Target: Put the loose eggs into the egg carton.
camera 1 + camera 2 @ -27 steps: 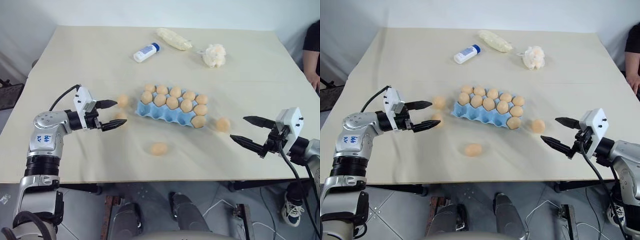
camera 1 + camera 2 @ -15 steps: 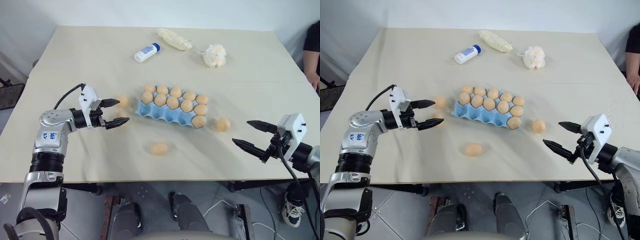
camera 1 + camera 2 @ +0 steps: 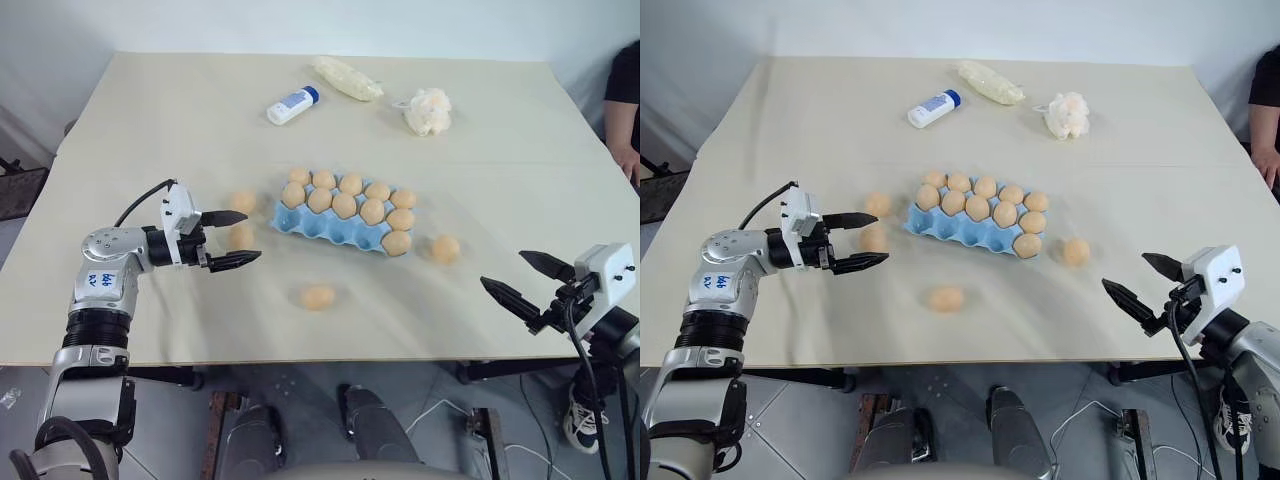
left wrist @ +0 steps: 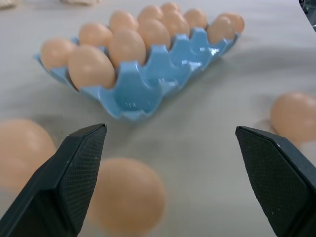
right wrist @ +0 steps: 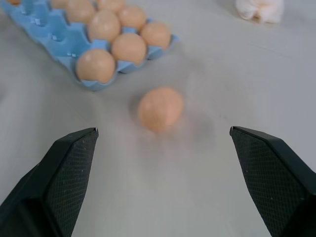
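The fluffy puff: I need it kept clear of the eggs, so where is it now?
In the head views the fluffy puff lies at the table's far right, beyond the egg carton, right of the white bottle.

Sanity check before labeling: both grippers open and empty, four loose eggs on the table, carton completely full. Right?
Not quite: the egg carton is not full. The left wrist view shows empty blue cups along its near row. The rest holds: left gripper and right gripper are open and empty, and four loose eggs lie on the table.
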You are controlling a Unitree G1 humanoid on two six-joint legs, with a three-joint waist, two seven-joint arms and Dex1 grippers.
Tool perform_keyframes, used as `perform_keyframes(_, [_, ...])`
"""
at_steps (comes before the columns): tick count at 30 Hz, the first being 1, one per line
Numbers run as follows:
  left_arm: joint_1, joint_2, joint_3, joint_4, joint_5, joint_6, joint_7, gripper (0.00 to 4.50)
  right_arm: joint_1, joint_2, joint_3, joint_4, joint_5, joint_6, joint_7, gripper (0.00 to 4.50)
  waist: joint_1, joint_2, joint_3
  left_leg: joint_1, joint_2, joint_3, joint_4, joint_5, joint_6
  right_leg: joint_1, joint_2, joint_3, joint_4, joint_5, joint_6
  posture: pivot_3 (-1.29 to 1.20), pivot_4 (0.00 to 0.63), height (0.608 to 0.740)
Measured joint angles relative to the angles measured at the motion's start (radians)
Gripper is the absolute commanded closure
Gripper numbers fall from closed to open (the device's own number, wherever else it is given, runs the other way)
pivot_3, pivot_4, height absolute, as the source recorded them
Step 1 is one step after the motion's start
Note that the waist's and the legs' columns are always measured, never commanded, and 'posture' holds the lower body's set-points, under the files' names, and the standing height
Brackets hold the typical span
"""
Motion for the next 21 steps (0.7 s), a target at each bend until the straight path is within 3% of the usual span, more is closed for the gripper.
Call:
perform_keyframes(13, [0.039,0.000,0.031,-0.016,-0.039,-0.032,-0.063,0.04,-0.321,0.114,0.276,0.303,-0.192,-0.073,-0.097,0.00,-0.003,0.000,0.000,0.000,0.000,0.001,0.000,0.001,0.000,0.000,0.000,-0.001,0.002,-0.001,-0.004,0.00,0.150,0.740])
perform_keyframes(21, [0.062,0.000,0.036,-0.046,-0.042,-0.031,-0.058,0.04,-0.416,0.143,0.352,0.387,-0.244,-0.093,-0.104,0.00,-0.001,0.000,0.000,-0.001,0.000,0.003,0.000,0.001,0.000,0.000,0.000,-0.004,0.002,-0.001,-0.003,0.00,0.150,0.740])
